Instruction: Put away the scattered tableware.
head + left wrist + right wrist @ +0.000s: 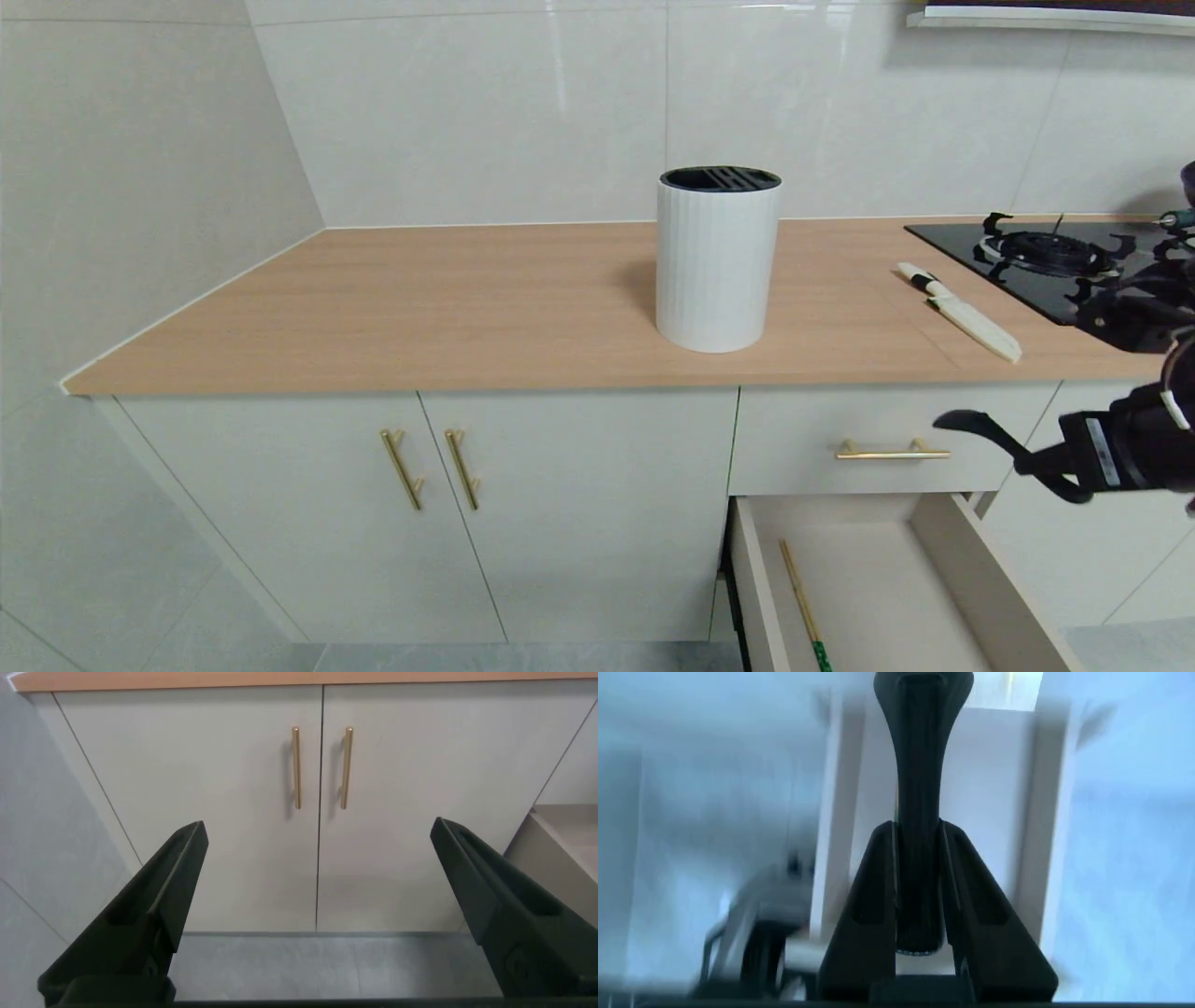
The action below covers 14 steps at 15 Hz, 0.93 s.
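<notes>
a cream-coloured knife (958,311) lies flat on the wooden countertop (448,308), handle towards the wall and blade towards the front edge. it sits between the white ribbed holder (717,266) and the black gas stove (1041,257), nearer the stove and touching neither. the holder stands upright near the middle of the counter, its black slotted top showing. below the counter on the right, the open drawer (976,574) is pulled out under a closed drawer front with a gold handle (892,454). a pair of chopsticks (801,602) lies lengthwise along the open drawer's left side, the green end towards the front. the right gripper (962,422) hangs in front of the closed drawer front, above the open drawer and apart from it, pointing towards the robot's left. in the right wrist view its fingers (920,812) are closed on a black spoon-like utensil. the left gripper (318,831) is low down, facing the two cabinet doors (234,831) with their paired gold handles. its fingers (173,891) are spread wide and hold nothing.
</notes>
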Motion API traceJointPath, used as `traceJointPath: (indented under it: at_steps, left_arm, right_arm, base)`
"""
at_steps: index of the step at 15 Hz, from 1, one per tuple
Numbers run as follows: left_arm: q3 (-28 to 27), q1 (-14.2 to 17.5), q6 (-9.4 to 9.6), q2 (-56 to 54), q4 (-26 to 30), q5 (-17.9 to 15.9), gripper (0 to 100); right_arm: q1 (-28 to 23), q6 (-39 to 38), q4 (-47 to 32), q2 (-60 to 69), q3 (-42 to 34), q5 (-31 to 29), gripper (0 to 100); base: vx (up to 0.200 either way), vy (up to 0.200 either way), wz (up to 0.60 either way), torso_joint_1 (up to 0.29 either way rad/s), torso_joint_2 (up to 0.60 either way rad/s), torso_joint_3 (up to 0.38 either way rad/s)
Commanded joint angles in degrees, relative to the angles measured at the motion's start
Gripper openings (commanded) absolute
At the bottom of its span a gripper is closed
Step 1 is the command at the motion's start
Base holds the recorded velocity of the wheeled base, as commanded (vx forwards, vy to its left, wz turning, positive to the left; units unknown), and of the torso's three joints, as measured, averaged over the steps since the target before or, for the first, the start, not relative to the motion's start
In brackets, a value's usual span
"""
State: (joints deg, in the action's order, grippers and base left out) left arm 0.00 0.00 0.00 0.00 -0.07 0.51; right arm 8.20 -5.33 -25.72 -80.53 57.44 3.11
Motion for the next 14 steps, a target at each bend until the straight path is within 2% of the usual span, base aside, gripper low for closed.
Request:
traceJointPath:
  at_steps: [1, 3, 5, 10, 14]
  left_arm:
    - [0.00, 0.00, 0.00, 0.09, -0.01, 0.02, 100]
    - [0.00, -0.09, 0.00, 0.09, -0.01, 0.02, 100]
    - [0.00, 0.00, 0.00, 0.09, -0.01, 0.02, 100]
    - [0.00, -0.09, 0.00, 0.09, -0.01, 0.02, 100]
    - [0.00, 0.00, 0.00, 0.09, -0.01, 0.02, 100]
  right_arm:
    - [0.50, -0.56, -0.03, 4.68, -6.90, 0.67, 0]
    - [0.50, -0.56, 0.85, 3.89, -8.84, 0.76, 0]
    - [0.67, -0.56, 6.83, 0.64, -11.04, 0.76, 0]
    - [0.67, -0.56, 16.41, -8.06, -16.49, 0.67, 0]
    - [0.50, -1.00, 22.12, -15.80, -17.80, 0.58, 0]
  base:
    - [0.000, 0.000, 0.00, 0.000, 0.00, 0.000]
    - [0.000, 0.000, 0.00, -0.031, 0.08, 0.055]
    - [0.000, 0.000, 0.00, -0.115, 0.34, 0.239]
    - [0.000, 0.000, 0.00, -0.133, 0.45, 0.307]
    - [0.000, 0.000, 0.00, -0.095, 0.45, 0.338]
